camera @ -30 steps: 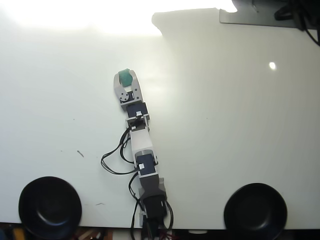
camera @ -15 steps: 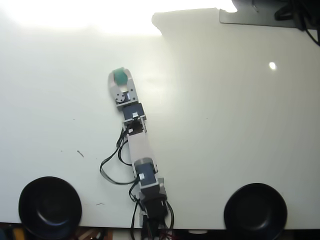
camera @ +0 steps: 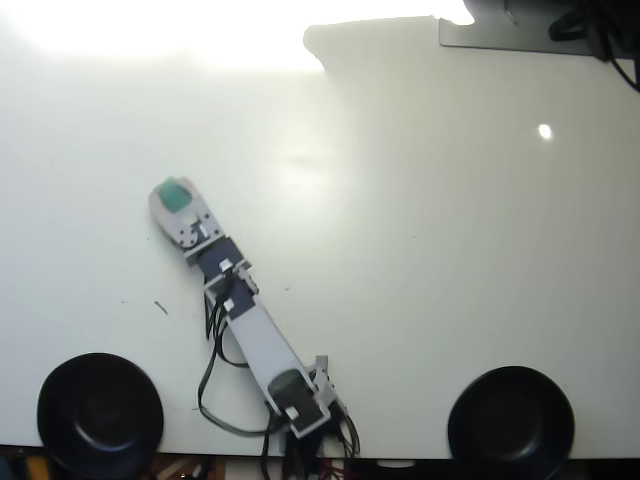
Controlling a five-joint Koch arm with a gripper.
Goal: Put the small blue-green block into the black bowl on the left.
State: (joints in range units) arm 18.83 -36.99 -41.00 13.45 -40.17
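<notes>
Overhead view: broad, glossy white bench (camera: pixel 450 250), washed out by glare along the top edge, one bright lamp spot at right, a grey plate and dark cables just showing at the top right corner. Little else of the room visible beyond clutter under the lower edge.

Next in size: two round, glossy black bowls at the bottom edge, the black bowl (camera: pixel 100 414) at lower left, its twin (camera: pixel 510 412) at lower right, both seemingly empty.

Then the white and dark-blue jointed arm (camera: pixel 255 335), base at bottom centre, now leaning up and to the left; half a second ago pointing nearly straight up the picture. Swung toward the left bowl's side, so carrying stage judged under way, roughly halfway.

Smallest: jaws (camera: pixel 172 196) clenched on the small matte teal sponge-like block (camera: pixel 177 195), block carried along with them, no longer at its former spot near centre. Held well apart from the left bowl, up and right of it. Release not yet due.
</notes>
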